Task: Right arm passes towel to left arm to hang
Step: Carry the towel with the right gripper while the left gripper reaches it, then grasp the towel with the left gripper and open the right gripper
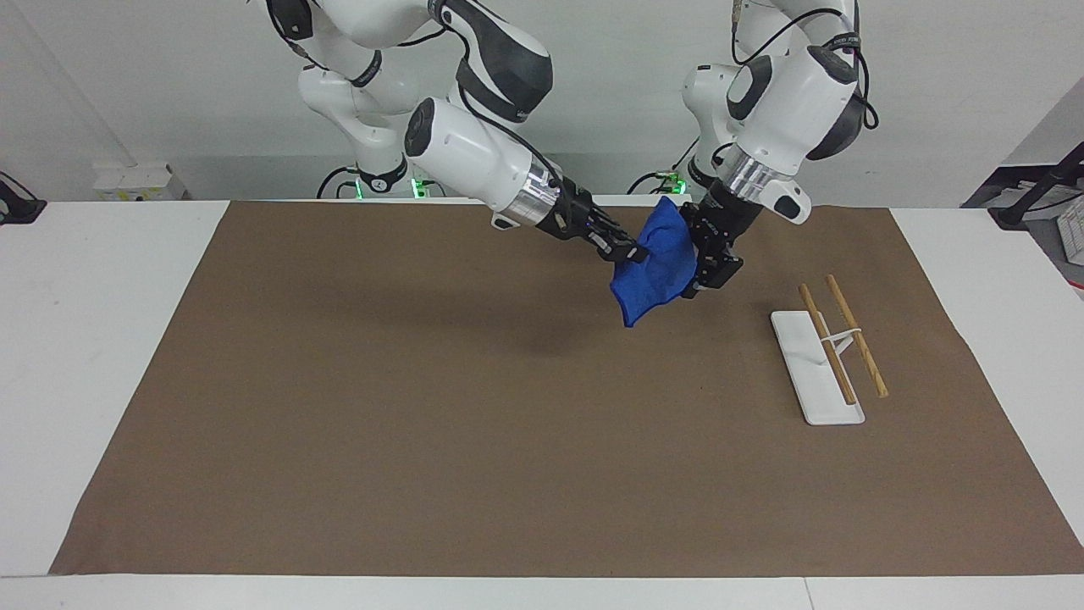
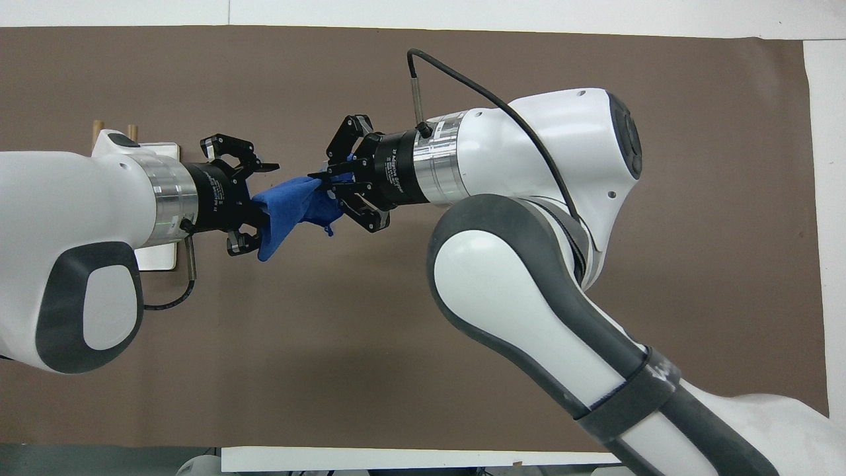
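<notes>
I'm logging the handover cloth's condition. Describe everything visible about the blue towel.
The bright blue, soft fuzzy cloth towel hangs crumpled in the air over the brown table mat. The right gripper is shut on one edge; the left gripper has its open fingers around the other end. A thin loop dangles below.

Towel [image 1: 656,264] in air between both grippers, rack [image 1: 817,366] toward left arm's end

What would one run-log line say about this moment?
stage: handover | right gripper: shut on bright blue fuzzy towel, above mat | left gripper: open around towel's free end | wooden-bar rack: bare
</notes>
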